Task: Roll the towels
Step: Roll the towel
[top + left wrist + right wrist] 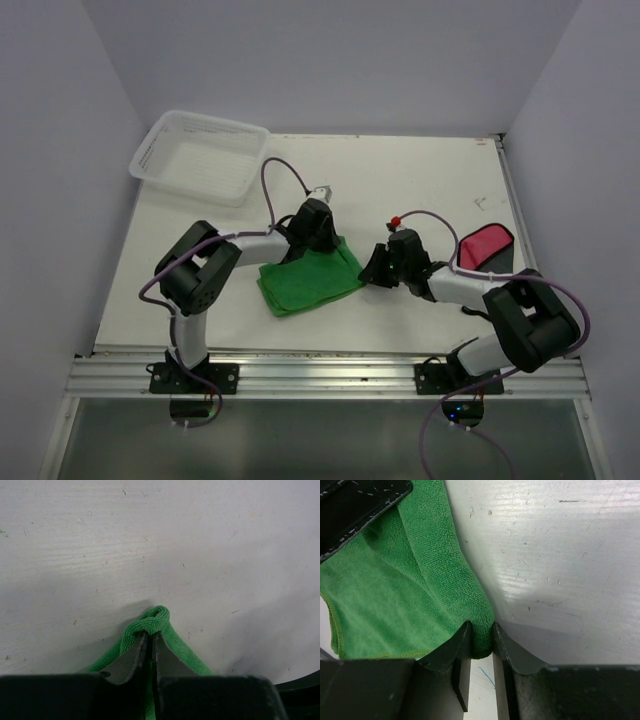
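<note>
The green towel point(305, 282) is lying mostly flat on the white table point(420, 180), well apart from the white mesh basket point(160, 150), nearer the arms' bases than the basket is and to its right in the top view. Both arms are working on it at once.

The left gripper point(151, 639) is pinching the towel's far right corner. Its jaws are pressed together on a small bunched fold of green cloth that is poking out past the fingertips. The right gripper point(480, 630) is gripping the towel corner farthest from the basket, its jaws squeezing the cloth so that it fills the gap between them.

Holding one side at two separate spots looks like preparation for turning that side over evenly, so the roll starts straight rather than skewed. The towel is not yet rolled, so the task appears to be at an early stage.

The red towel point(487, 246) is waiting farther from the basket again, beyond the right arm, folded loosely and untouched by either gripper.

No brand, label or writing is showing legibly on the towels, the basket or the arms.
</note>
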Robot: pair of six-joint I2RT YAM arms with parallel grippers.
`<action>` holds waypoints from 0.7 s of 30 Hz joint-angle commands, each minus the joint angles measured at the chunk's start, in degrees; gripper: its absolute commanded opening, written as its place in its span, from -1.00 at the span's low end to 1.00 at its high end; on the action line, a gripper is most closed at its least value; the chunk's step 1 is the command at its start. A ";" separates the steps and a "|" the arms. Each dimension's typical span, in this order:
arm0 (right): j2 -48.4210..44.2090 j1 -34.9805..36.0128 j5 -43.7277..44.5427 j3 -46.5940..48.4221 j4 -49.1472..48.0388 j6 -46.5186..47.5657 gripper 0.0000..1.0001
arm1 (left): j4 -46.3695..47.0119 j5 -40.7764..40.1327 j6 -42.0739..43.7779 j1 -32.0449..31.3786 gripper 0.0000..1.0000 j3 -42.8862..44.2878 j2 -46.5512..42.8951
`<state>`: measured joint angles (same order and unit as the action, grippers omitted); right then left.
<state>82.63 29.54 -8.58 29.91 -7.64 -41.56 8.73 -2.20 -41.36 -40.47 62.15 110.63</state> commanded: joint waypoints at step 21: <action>-5.55 12.47 22.01 -2.40 1.49 11.59 -1.00 | -10.99 -2.02 -0.03 3.11 -0.31 6.75 -6.83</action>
<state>78.22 41.01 6.09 28.16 -7.97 -31.73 0.67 -3.03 -41.41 -38.11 65.60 107.11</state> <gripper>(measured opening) 0.038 0.336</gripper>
